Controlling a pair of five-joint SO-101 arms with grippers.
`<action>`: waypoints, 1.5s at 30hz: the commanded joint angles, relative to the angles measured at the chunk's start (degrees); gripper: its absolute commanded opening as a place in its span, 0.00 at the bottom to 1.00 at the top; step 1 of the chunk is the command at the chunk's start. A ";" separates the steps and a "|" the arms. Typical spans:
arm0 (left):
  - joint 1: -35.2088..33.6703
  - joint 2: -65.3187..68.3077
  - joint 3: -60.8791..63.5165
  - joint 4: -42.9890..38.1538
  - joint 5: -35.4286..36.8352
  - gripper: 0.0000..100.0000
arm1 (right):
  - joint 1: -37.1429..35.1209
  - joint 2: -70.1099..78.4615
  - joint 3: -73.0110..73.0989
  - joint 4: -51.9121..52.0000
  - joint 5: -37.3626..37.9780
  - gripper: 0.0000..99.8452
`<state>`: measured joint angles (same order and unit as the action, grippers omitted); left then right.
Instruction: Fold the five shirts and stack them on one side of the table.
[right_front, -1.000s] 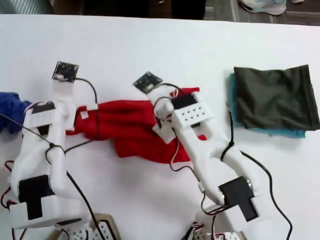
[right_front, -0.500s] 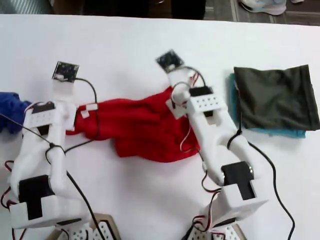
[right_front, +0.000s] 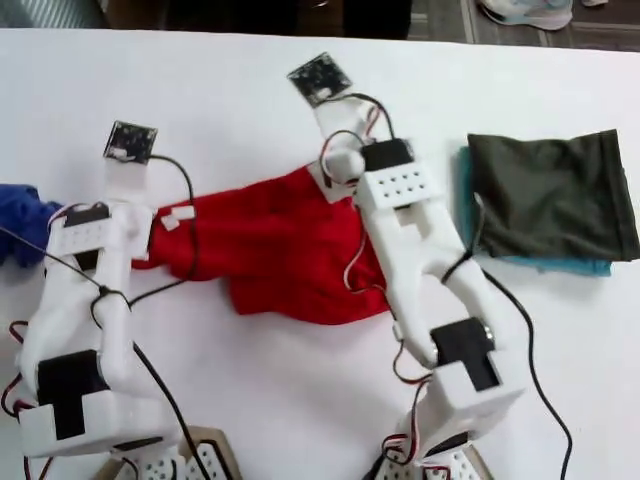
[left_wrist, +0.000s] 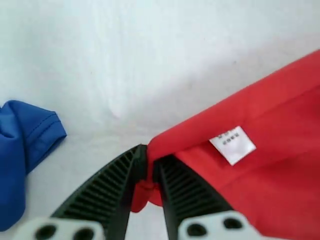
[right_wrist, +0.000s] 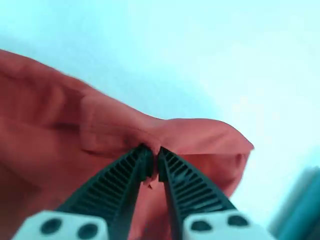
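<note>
At the left edge of the white table (right_front: 230, 90) a blue shirt (right_front: 18, 222) lies crumpled, apart from the red one. The left wrist view adds its stitched hem, near the left gripper (left_wrist: 149, 157). That pincer is pressed together on the left end of the red shirt (right_front: 280, 255), a folded corner nipped between its ribbed black fingers (left_wrist: 107, 190). Just past the pinch a white sewn-in label (left_wrist: 232, 145) lies face up on the red cloth. It carries a few lines of grey print, too small to read, and from above it is only a blank white tab. The red shirt stretches across the middle of the table between the two arms, bunched and wider toward the right. At its far right corner the right gripper (right_wrist: 152, 152) pinches a raised ridge of red cloth, a grip that the arm's wrist hides in the high view. Farther right, apart from the red shirt, a folded dark green shirt (right_front: 550, 195) sits on a folded teal shirt (right_front: 540, 266), whose edge shows along the near and left sides.
</note>
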<state>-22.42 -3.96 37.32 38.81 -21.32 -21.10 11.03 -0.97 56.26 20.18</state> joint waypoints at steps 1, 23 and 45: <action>-0.62 -0.26 -0.57 -1.05 0.70 0.03 | -0.48 4.44 -5.80 -1.10 -0.44 0.03; -0.62 -0.26 -0.57 -1.05 0.70 0.03 | 3.91 24.57 -38.77 29.41 7.82 0.20; -0.53 -0.18 -0.57 -1.14 0.70 0.03 | 3.21 32.31 -42.29 23.69 8.53 0.08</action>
<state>-22.42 -3.78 37.32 38.64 -21.32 -17.67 44.26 -39.74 80.53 28.44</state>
